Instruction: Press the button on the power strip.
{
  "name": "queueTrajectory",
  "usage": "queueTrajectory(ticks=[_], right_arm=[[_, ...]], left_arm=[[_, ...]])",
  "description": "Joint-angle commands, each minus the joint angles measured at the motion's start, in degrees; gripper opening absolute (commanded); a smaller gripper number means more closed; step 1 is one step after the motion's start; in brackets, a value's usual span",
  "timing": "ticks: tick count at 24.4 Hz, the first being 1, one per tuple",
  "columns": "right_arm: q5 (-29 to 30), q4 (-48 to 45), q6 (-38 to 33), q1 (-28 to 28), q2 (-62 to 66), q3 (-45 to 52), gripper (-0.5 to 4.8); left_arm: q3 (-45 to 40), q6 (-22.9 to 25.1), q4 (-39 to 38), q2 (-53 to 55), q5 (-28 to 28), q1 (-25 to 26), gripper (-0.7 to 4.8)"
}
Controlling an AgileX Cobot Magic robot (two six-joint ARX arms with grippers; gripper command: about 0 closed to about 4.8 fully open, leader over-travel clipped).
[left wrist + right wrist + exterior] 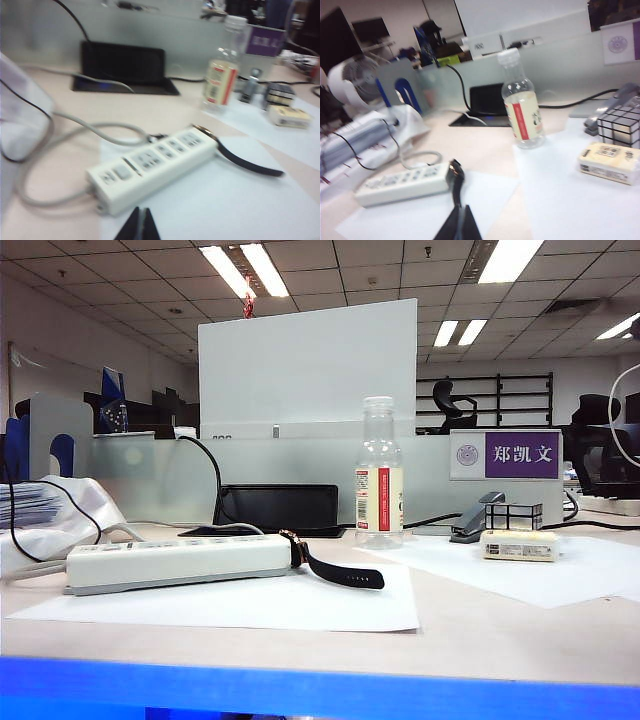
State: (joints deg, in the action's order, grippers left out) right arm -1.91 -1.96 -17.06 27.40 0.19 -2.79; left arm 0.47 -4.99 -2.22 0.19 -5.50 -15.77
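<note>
**Left arm closing in on the strip; button not yet touched**

Nearest the left wrist camera, the left gripper (139,225) shows only as two dark fingertips drawn together, holding nothing. It hangs well short of the power strip (150,167). The right gripper (458,225) is likewise pinched closed and empty, farther from the strip, short of the paper sheet (410,220). Neither arm shows in the exterior view.

The strip lies on the sheet on the left of the table, its cable looping away behind it. On its top, near the cable end, sits a grey pad (122,173) that is probably the button; blur keeps this uncertain. A watch (240,160) rests against the far end.

The approach seems to be the step in hand. Next, the closed tips need to be lined up over the pad and pushed straight down.

Beyond stand a bottle (379,476) with a red-striped label, unreadable; a small cream box (519,545); a mirrored cube (514,515); and a nameplate (520,454) reading 郑凯文.
</note>
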Motion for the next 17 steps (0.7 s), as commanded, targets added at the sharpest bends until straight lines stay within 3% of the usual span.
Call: queueTrajectory(ticks=[1,8,17], right_arm=[[-1.18,-1.36,2.64,-0.33,-0.09,0.02,0.03],[-1.09,0.46,8.35,-4.0,-0.09,0.02,0.03],[-0.5,3.76,13.29,-9.68,-0.09,0.04,0.03]], left_arm=[[0.07,1.79,1.66,-0.07,3.08,0.04,-0.04],[0.07,5.05,-0.07,-0.07,5.44,0.04,-0.04],[0.07,5.7,-1.4,-0.07,7.15,0.07,-0.04]])
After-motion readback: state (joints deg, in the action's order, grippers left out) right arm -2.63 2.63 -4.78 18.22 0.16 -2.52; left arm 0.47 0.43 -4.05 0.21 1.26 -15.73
